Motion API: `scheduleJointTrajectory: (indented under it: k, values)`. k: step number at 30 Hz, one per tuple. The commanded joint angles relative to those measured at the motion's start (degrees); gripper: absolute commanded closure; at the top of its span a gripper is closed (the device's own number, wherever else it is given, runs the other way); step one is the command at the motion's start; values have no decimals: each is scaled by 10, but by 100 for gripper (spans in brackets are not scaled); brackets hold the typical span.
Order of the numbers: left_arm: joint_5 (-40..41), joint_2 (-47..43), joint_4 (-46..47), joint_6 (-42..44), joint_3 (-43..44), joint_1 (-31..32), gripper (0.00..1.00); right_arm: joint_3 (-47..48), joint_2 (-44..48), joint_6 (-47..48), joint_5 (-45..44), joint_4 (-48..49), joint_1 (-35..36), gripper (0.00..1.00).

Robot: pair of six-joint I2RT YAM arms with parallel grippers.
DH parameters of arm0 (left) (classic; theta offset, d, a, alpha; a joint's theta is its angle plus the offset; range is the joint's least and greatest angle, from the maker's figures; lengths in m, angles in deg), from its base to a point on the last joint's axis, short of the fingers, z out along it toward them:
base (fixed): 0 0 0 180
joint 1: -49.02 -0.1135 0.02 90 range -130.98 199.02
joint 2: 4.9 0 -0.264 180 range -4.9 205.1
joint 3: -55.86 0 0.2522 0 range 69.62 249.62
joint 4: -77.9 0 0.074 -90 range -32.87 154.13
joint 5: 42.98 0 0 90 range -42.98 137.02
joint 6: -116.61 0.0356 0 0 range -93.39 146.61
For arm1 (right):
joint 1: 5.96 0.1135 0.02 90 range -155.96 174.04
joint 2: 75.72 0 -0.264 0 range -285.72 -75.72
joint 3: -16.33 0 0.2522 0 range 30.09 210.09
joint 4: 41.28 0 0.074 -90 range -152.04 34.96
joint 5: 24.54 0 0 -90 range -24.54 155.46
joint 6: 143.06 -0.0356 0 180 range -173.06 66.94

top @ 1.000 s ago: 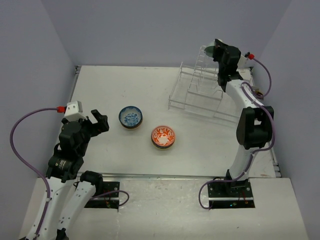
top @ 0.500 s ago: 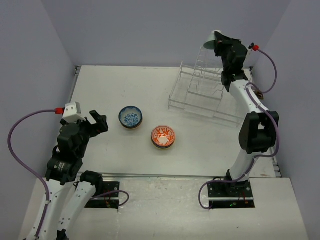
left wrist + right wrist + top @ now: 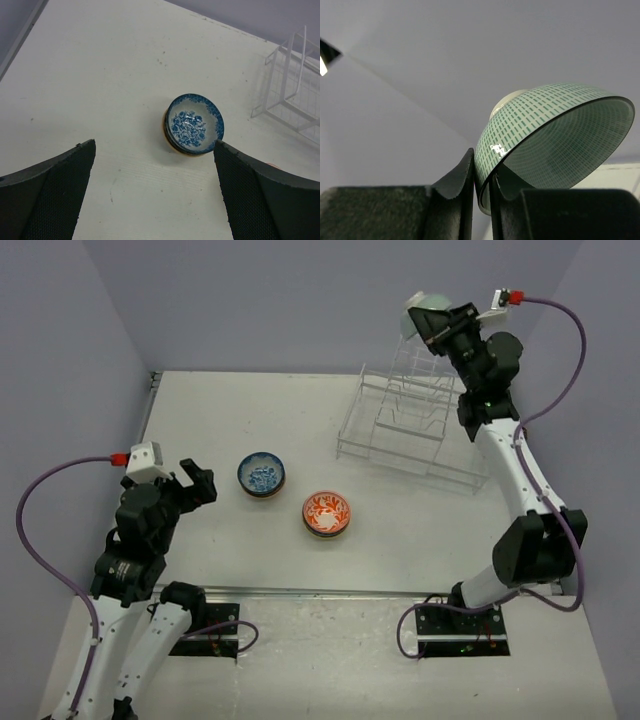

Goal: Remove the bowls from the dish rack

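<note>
Right hand [image 3: 481, 175] pinches the rim of a green-dashed bowl [image 3: 545, 130], high above the dish rack [image 3: 400, 430] far right; left hand [image 3: 197, 482] gapes wide, empty, near a blue floral bowl [image 3: 262, 474].

the clear wire rack [image 3: 405, 425] stands far right on the table [image 3: 250, 410], a green-dashed bowl [image 3: 422, 318] tilted high above it, a blue bowl [image 3: 262, 475] and an orange bowl [image 3: 326, 513] upright nearer left.
</note>
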Motion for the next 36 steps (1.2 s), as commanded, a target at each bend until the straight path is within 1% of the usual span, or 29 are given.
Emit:
scheduleJointTrajectory:
  k: [1, 3, 4, 5, 6, 7, 8, 9, 10, 11, 12, 13, 14, 15, 16, 17, 18, 20, 21, 23, 24, 26, 28, 29, 32, 33, 34, 35, 36]
  values:
    - [7, 29, 12, -15, 41, 3, 0, 26, 82, 267, 124, -87, 42, 100]
    - [-11, 52, 16, -21, 77, 3, 0, 32, 106, 367, 93, -149, 97, 100]
    - [-19, 61, 17, -22, 90, 3, 0, 19, 131, 453, 90, -182, 117, 100]
    - [-30, 71, 20, -23, 106, 3, 0, 15, 141, 489, 89, -201, 152, 100]
    - [-61, 98, 24, -15, 124, 3, 0, 13, 150, 523, 92, -228, 170, 100]
    - [-75, 114, 21, -9, 167, 3, 0, 6, 162, 601, 87, -272, 197, 100]
    - [-89, 134, 14, -5, 194, 3, 0, -13, 184, 651, 46, -292, 258, 100]
    - [-117, 172, -6, 0, 221, 3, 0, -22, 193, 693, 24, -316, 289, 100]
    - [-131, 189, -17, 2, 281, 3, 0, -37, 205, 766, 0, -359, 322, 100]
    - [-147, 208, -28, 2, 309, 3, 0, -45, 209, 803, -48, -382, 384, 100]
    - [-189, 239, -47, 2, 359, 3, 0, -66, 212, 859, -68, -418, 412, 100]
    - [-212, 251, -54, 3, 381, 3, 0, -78, 218, 881, -82, -435, 461, 100]
    - [-241, 265, -61, 3, 400, 3, 0, -91, 222, 897, -107, -443, 483, 100]
    - [-309, 290, -69, 2, 414, 3, 0, -108, 227, 925, -120, -445, 503, 100]
    - [-348, 301, -68, -1, 423, 3, 0, -136, 234, 936, -134, -445, 546, 100]
    - [-422, 321, -64, -3, 421, 3, 0, -145, 235, 946, -150, -448, 567, 100]
    - [-452, 332, -63, -3, 417, 5, 0, -149, 234, 963, -165, -469, 600, 100]
    - [-490, 356, -62, 7, 393, 11, 0, -147, 218, 969, -200, -482, 627, 100]
    - [-489, 362, -59, 11, 382, 24, 0, -139, 209, 979, -230, -502, 636, 100]
    - [-474, 379, -57, 23, 358, 47, 0, -125, 176, 991, -255, -521, 653, 100]
    - [-462, 386, -58, 28, 352, 79, 0, -105, 164, 992, -267, -543, 654, 100]
    - [-412, 412, -78, 42, 349, 102, 0, -89, 135, 1000, -275, -566, 655, 100]
    - [-387, 425, -90, 49, 343, 109, 1, -75, 123, 1007, -280, -572, 655, 100]
    - [-355, 433, -99, 53, 340, 109, 2, -71, 119, 1015, -280, -575, 656, 100]
    - [-314, 447, -119, 67, 339, 109, 6, -54, 99, 1027, -294, -590, 659, 100]
    - [-305, 449, -121, 70, 336, 109, 12, -45, 89, 1029, -301, -593, 660, 100]
    - [-296, 451, -123, 74, 334, 110, 26, -40, 84, 1032, -311, -598, 659, 100]
    - [-293, 452, -125, 76, 332, 110, 26, -36, 79, 1034, -316, -601, 660, 100]
    - [-287, 454, -128, 79, 328, 110, 35, -26, 70, 1036, -319, -603, 660, 100]
